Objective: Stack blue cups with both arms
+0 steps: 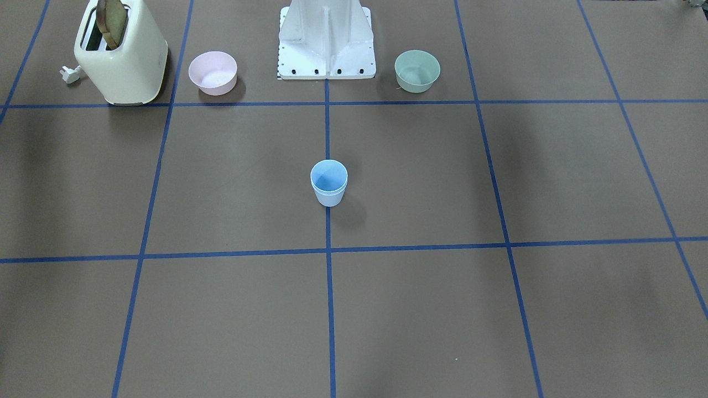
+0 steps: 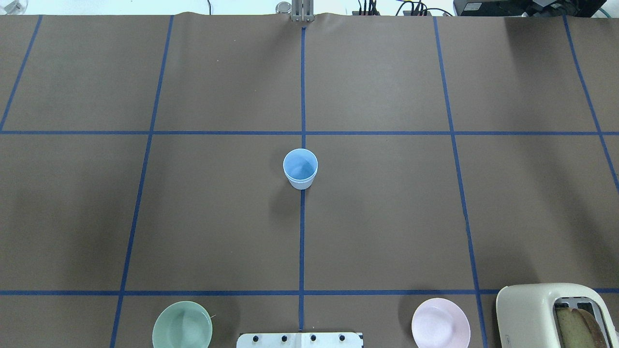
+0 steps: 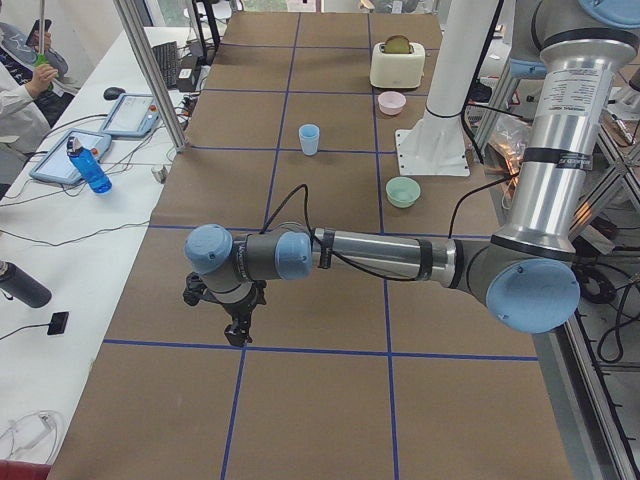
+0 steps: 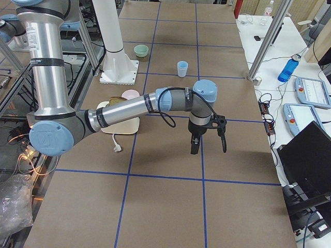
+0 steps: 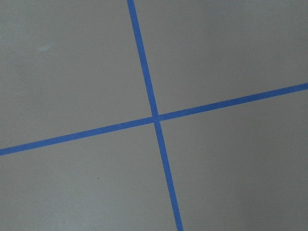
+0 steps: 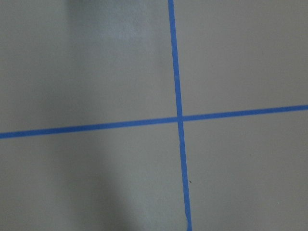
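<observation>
The blue cups (image 1: pixel 329 185), small tapered tumblers of smooth light-blue plastic, stand upright on the brown paper-covered tabletop (image 1: pixel 221 182), straight out from the robot's white metal base plate (image 1: pixel 326 61) and on the blue tape line (image 1: pixel 327 127) that runs forward from it. A second rim shows just under the top one, so they appear to be nested already, and the stacking looks done. The left claw (image 3: pixel 236 330) hangs well above a tape crossing well out to the base plate's left, and the right claw (image 4: pixel 209 147) does the same well out to its right. Both show only in the side views, and the right one stands wide open. The left one is open too, but I cannot tell how wide it stands. The wrist views show only tape and paper. What remains is probably to park. That would go best if each claw rose before swinging and kept away from the light stack, which a brush could tip. A round pink plastic bowl (image 1: pixel 213 72) and a round pale green plastic bowl (image 1: pixel 417 70) sit just beside the base plate, one on each side. A cream toaster (image 1: pixel 123 55) stands beyond the pink one. The cups are well apart from every tabletop edge, and nothing else stands near them.
</observation>
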Robot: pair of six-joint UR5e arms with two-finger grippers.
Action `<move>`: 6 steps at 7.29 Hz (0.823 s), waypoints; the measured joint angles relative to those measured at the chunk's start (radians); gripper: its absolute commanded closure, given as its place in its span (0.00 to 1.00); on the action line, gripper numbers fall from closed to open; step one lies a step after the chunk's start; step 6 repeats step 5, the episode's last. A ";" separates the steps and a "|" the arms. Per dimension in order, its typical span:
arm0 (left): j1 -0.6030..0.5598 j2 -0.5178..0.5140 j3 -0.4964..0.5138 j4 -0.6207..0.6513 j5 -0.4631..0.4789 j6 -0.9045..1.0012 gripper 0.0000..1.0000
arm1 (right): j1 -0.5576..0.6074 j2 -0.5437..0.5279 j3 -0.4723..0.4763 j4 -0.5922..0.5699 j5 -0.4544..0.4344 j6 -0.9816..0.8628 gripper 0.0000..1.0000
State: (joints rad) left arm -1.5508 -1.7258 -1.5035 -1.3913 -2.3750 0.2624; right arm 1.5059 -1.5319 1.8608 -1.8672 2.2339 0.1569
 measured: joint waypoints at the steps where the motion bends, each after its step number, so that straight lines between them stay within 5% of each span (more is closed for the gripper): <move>1: 0.000 0.013 -0.005 0.001 0.001 0.000 0.02 | 0.001 -0.049 0.028 -0.012 0.002 -0.046 0.00; 6: 0.001 0.059 -0.031 0.001 0.005 -0.001 0.02 | 0.001 -0.130 0.045 -0.008 0.010 -0.085 0.00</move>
